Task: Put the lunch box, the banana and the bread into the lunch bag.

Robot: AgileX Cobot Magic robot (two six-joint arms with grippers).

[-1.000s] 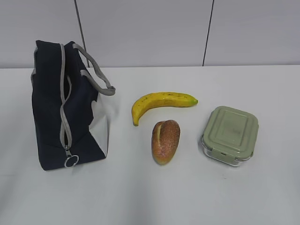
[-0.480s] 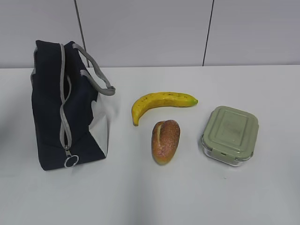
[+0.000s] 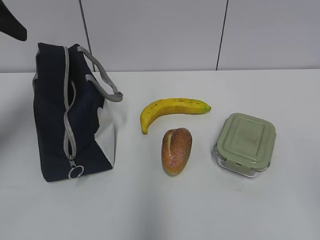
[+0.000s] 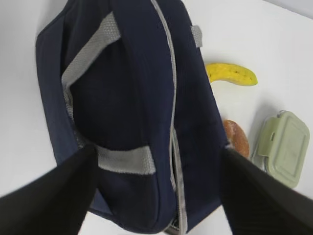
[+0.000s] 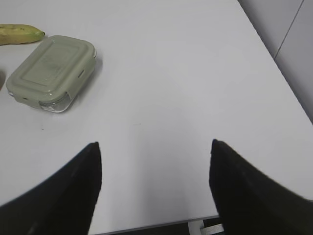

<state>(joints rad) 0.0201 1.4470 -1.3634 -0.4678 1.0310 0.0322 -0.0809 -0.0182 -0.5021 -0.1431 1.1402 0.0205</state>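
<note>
The navy lunch bag [image 3: 70, 115] stands at the left of the table, with its grey zipper [image 3: 68, 125] running down the near side to a ring pull. The banana [image 3: 172, 107], the bread [image 3: 176, 150] and the green-lidded lunch box [image 3: 246, 144] lie to its right. My left gripper [image 4: 159, 149] is open and empty, above the bag [image 4: 132, 98], with its jaws wide apart. A dark part of it shows in the exterior view [image 3: 12, 25]. My right gripper [image 5: 155, 143] is open and empty over bare table, to the right of the lunch box [image 5: 51, 71].
The white table [image 3: 200, 210] meets a grey wall behind. In the right wrist view the table's front edge [image 5: 146, 226] and its right edge [image 5: 274, 63] are close. The grey strap handles [image 3: 102, 80] hang towards the banana.
A dark part of the left gripper has come into the top left corner of the exterior view. The bag, banana, bread and lunch box have not moved.
</note>
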